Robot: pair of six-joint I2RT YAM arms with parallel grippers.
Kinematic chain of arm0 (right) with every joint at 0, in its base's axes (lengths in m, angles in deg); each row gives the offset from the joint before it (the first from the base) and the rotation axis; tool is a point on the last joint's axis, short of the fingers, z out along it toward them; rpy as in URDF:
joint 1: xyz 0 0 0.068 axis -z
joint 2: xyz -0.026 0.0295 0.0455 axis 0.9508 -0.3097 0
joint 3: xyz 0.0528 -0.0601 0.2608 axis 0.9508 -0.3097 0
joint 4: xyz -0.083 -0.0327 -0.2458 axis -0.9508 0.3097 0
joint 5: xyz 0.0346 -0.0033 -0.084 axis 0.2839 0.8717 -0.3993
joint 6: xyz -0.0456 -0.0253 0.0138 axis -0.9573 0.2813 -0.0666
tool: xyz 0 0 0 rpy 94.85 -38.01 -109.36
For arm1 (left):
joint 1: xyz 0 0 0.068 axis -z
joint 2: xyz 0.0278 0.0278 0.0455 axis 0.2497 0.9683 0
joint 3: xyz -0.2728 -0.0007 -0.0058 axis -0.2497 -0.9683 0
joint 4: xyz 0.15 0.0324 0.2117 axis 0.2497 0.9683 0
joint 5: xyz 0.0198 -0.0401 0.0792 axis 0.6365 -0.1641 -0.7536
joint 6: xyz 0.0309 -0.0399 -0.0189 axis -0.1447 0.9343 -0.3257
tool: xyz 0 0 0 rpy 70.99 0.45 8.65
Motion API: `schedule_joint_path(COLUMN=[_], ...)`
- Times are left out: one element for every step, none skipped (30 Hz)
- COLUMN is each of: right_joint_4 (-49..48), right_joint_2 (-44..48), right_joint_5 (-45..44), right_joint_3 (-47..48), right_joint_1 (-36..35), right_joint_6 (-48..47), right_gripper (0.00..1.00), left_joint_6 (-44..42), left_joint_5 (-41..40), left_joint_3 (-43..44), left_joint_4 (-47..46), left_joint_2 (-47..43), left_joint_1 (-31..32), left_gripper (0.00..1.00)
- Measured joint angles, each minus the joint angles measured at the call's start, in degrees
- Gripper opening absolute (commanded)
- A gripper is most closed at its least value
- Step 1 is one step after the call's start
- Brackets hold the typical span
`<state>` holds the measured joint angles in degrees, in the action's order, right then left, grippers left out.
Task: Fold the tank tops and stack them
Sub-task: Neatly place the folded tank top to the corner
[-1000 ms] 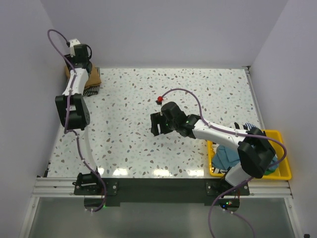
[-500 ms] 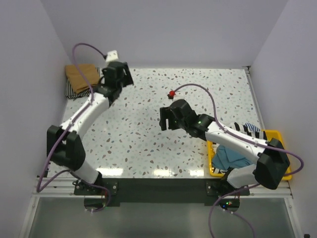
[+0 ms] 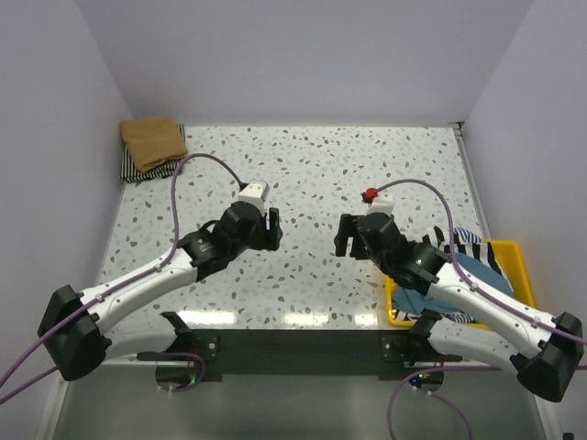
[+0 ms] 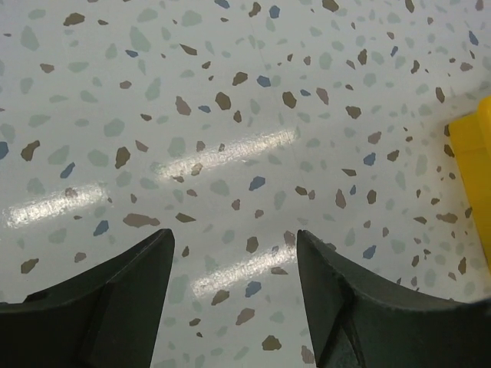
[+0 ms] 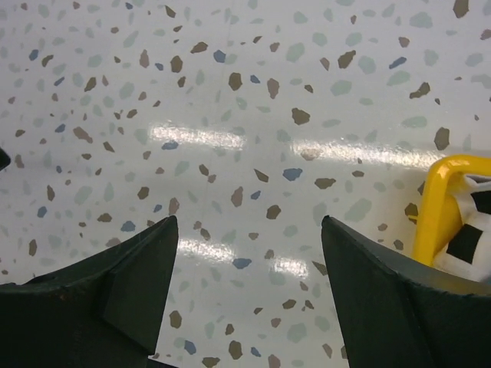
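Under me: glossy, smooth speckled stone-look tabletop (image 4: 230, 115); smooth yellow plastic bin (image 5: 431, 207); soft, matt tan-brown cloth tank top (image 3: 153, 137).

Tan tank top (image 3: 153, 139) atop striped tank top (image 3: 139, 172), far left

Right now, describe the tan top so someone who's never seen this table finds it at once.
Look at the far-left corner of the speckled table. The tan-brown tank top lies folded there on top of a small pile. It is plain, unlike the thin-striped top beneath it, and tan, unlike the teal cloth in the yellow bin.
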<state>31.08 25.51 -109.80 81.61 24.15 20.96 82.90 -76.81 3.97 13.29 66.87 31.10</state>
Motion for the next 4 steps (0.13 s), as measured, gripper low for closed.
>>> schedule_joint_path(right_joint_4=[0.4, 1.0, 1.7, 2.1], right_joint_2=[0.8, 1.4, 1.8, 2.2], right_joint_5=[-0.6, -1.0, -1.4, -2.1], right_joint_3=[-0.9, -1.4, -1.6, -1.6], right_joint_1=[0.0, 0.0, 0.0, 0.0], right_joint_6=[0.2, 0.3, 0.5, 0.6], right_gripper=[0.78, 0.78, 0.79, 0.81], left_joint_6=[0.0, -0.1, -0.2, -0.3], left_joint_5=[1.0, 2.1, 3.0, 3.8], left_joint_3=[0.0, 0.0, 0.0, 0.0], left_joint_4=[0.2, 0.4, 0.6, 1.0], left_joint_2=[-0.1, -0.1, -0.1, -0.1], left_joint_1=[0.0, 0.0, 0.0, 0.0], left_gripper=[0.7, 0.7, 0.7, 0.7])
